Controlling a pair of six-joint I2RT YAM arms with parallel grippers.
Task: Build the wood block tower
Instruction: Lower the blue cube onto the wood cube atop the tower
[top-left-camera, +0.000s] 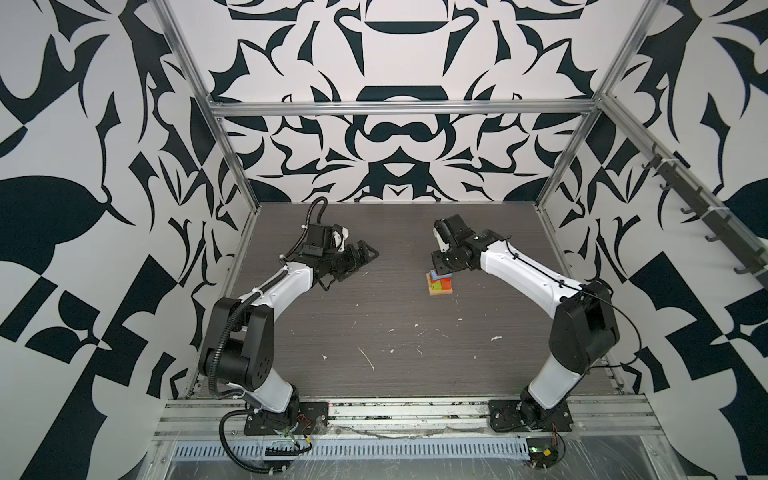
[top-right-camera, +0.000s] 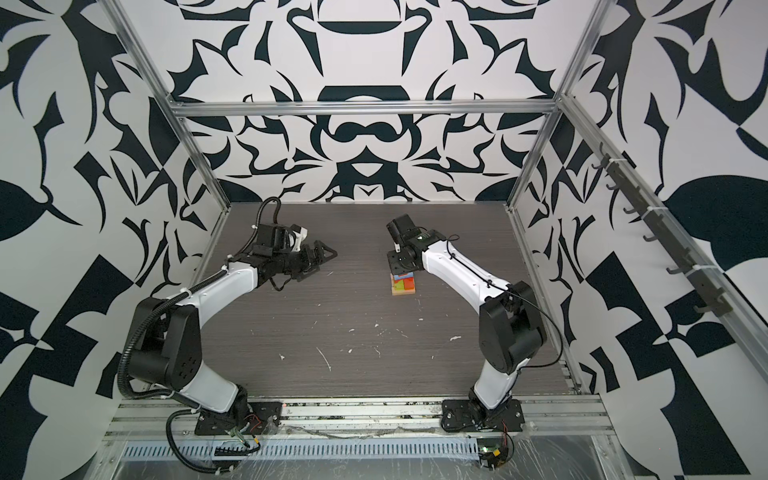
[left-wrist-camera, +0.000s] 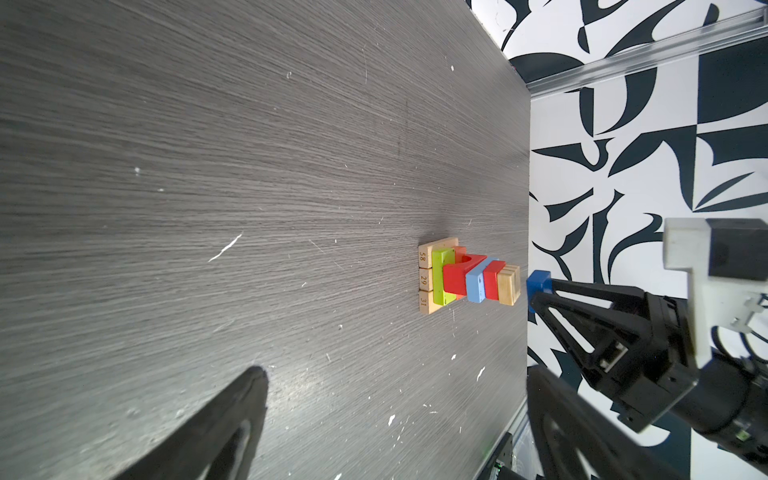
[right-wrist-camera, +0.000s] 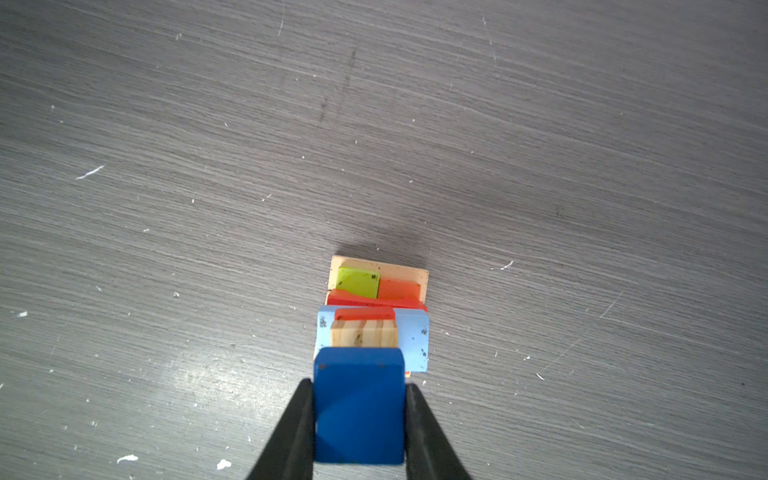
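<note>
Your right gripper (right-wrist-camera: 359, 388) pinches a smooth, painted blue cube (right-wrist-camera: 359, 419) just above the wood block tower (left-wrist-camera: 465, 276), a small gap off its bare-grained tan top block (right-wrist-camera: 363, 332). The stepped tower stands on the grey streaked table (right-wrist-camera: 166, 166). Well left of the tower, your left gripper (top-left-camera: 365, 259) is spread wide.

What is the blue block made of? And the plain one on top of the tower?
The blue block: probably wood under smooth blue paint; small chips mark its edge. The plain block: bare, unpainted wood; pale grain stripes run across its top face.
</note>
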